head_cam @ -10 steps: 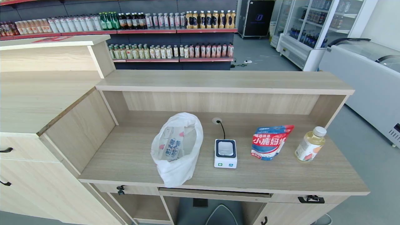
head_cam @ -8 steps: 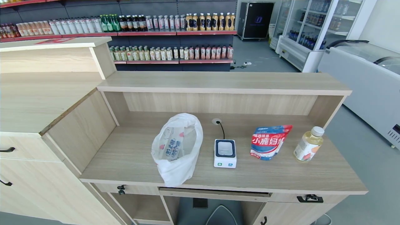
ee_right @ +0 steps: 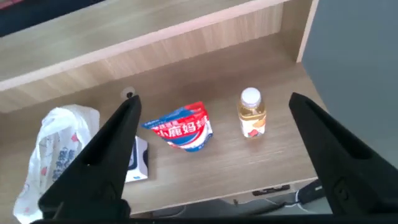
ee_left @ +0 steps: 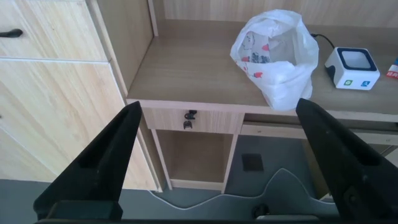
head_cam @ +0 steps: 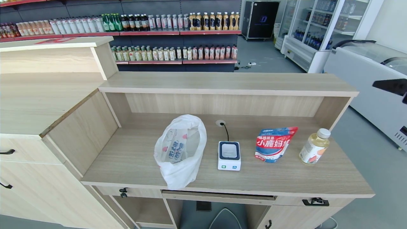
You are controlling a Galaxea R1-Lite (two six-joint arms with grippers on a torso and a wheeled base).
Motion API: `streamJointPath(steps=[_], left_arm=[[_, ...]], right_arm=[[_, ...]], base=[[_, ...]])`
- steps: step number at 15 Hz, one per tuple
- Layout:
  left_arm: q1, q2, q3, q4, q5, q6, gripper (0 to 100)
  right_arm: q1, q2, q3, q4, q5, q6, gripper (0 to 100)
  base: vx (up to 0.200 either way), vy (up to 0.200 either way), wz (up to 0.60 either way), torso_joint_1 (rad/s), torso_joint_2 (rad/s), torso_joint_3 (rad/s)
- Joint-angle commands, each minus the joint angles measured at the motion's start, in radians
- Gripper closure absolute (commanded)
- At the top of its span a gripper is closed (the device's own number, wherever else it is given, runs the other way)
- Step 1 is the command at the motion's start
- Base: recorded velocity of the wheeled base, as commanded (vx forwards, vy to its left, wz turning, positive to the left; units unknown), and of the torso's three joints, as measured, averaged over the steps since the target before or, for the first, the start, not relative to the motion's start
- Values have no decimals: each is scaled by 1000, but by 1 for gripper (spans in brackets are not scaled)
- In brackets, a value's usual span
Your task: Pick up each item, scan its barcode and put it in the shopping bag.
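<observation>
Wooden counter carries shopping bag, scanner, pouch and bottle — left gripper, right gripper both spread wide.

Left gripper with two matte black fingers, broad at the base, narrowing to blunt tips, smooth flat inner faces, right gripper of the same plain black, wedge-shaped build

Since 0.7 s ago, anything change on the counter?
The right gripper has come into the head view at its right edge, raised off to the counter's right side, open and empty. Nothing was grasped or let go. The shopping bag, scanner, pouch and bottle sit where they were; the slight shift of the whole picture is the camera's.
</observation>
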Motion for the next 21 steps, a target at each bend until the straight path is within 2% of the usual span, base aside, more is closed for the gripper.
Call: streamJointPath(steps=[1,6,11,15,21], left_arm=[[0,0,0,1,0,0,0],[0,0,0,0,0,0,0],[0,0,0,0,0,0,0],[0,0,0,0,0,0,0],[0,0,0,0,0,0,0]], right_arm=[[11,430,-189,-28,-34,240,0],[49,651,-189,-12,-34,426,0],[109,766,-278,-19,-19,492,0],[129,840,-330,-20,24,498,0],[166,969,-372,-37,19,493,0]], base=[[0,0,0,0,0,0],[0,0,0,0,0,0],[0,0,0,0,0,0],[0,0,0,0,0,0],[0,0,0,0,0,0]])
